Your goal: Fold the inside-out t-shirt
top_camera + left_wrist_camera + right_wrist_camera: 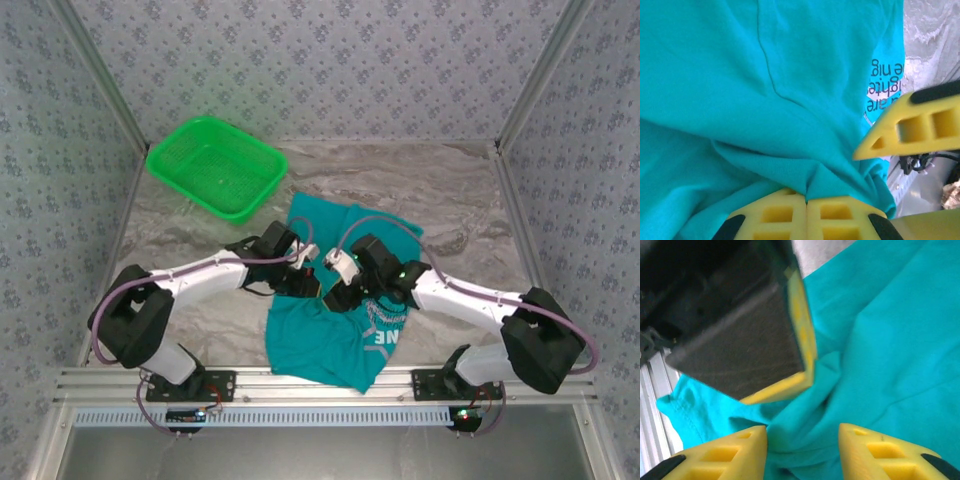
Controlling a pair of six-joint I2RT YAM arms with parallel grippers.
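Teal t-shirt (320, 340) lies crumpled on the marble-look table (450, 190) between the two arms, its lower hem near the front rail, white lettering (382, 338) showing on its right side. From the top view you see the left gripper (308, 282) and right gripper (336, 294) meeting nose to nose over the shirt's middle, with a green basket (215, 165) well apart at the back left. In your left wrist view the left gripper (806, 202) has its yellow fingers pressed together, pinching a raised fold of the t-shirt (765, 75); a right finger pokes in from the right. In your right wrist view the right gripper (802, 445) has jaws partly apart, bunched t-shirt (890, 340) cloth between them, not visibly clamped.
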